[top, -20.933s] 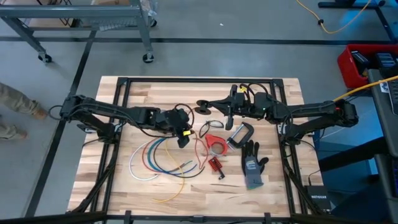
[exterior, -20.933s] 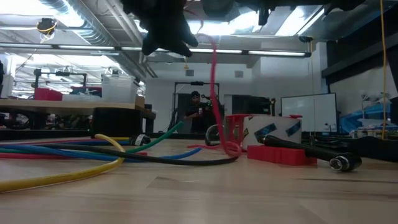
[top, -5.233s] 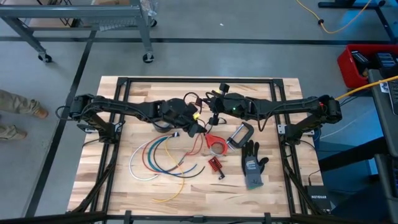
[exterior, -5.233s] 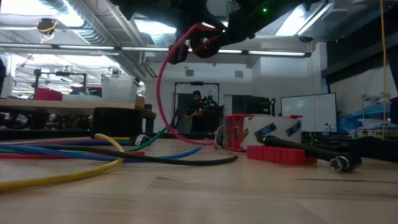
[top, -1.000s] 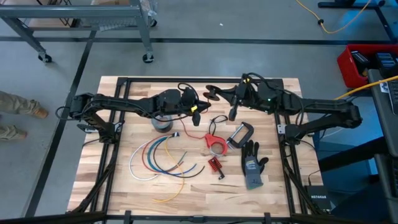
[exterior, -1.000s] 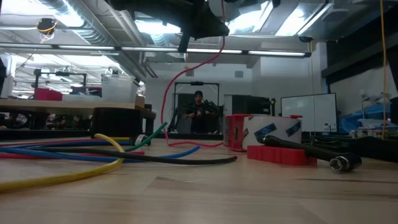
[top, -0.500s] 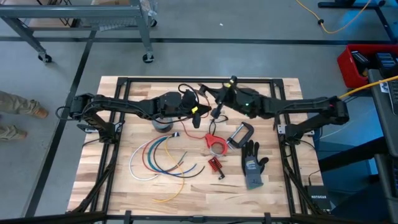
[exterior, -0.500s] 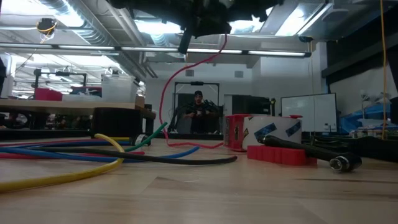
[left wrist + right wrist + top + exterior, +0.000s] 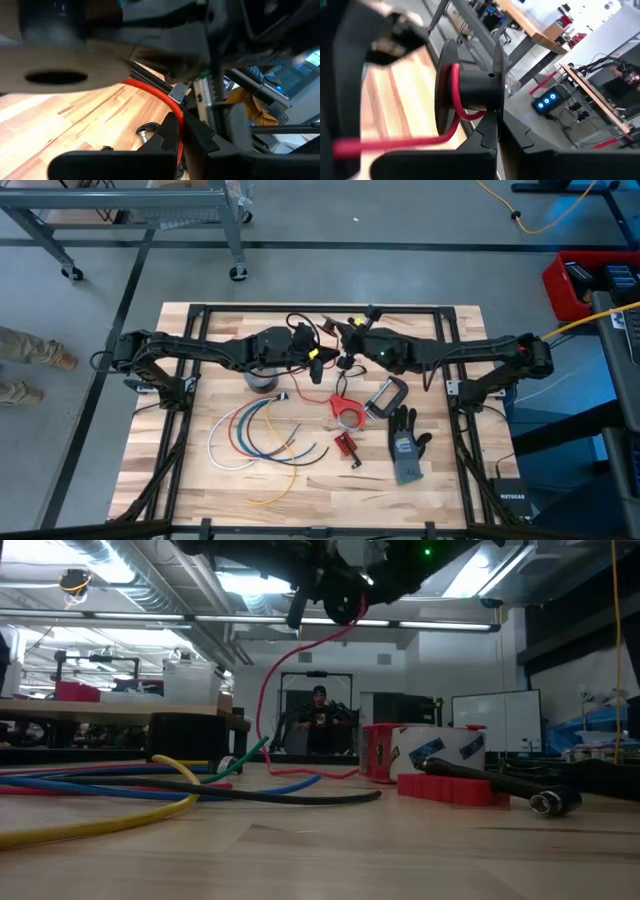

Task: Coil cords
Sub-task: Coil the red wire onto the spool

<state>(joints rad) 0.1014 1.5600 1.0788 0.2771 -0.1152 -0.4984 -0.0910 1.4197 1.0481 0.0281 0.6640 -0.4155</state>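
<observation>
A: Both arms meet over the far middle of the table [image 9: 190,480]. The left claw [image 9: 316,360] is clamped on the red cord [image 9: 312,394], and the right claw [image 9: 345,337] is clamped on a black spool [image 9: 470,87] with that cord wound onto it.

B: How crowded is it up there?

A: Tight. The two claws sit just beside each other near the far edge, with a grey tape roll [image 9: 260,379] under the left arm. The near left corner and the near edge are bare wood, plenty of room there.

B: And the other cords?

A: The white cord [image 9: 216,452], blue cord [image 9: 240,442], green cord [image 9: 268,427] and yellow cord [image 9: 281,485] lie fanned out left of centre. The red tape roll [image 9: 347,411], clamp [image 9: 385,398] and glove [image 9: 405,445] sit right of centre, near the red cord's trailing end.

B: Anything you can't make out?

A: The low view cuts both claws off at the top; the red cord [image 9: 268,690] hangs down in a loop from there. In the left wrist view the right arm fills the top of the frame, so only a short piece of red cord [image 9: 160,97] shows between the fingers.
</observation>
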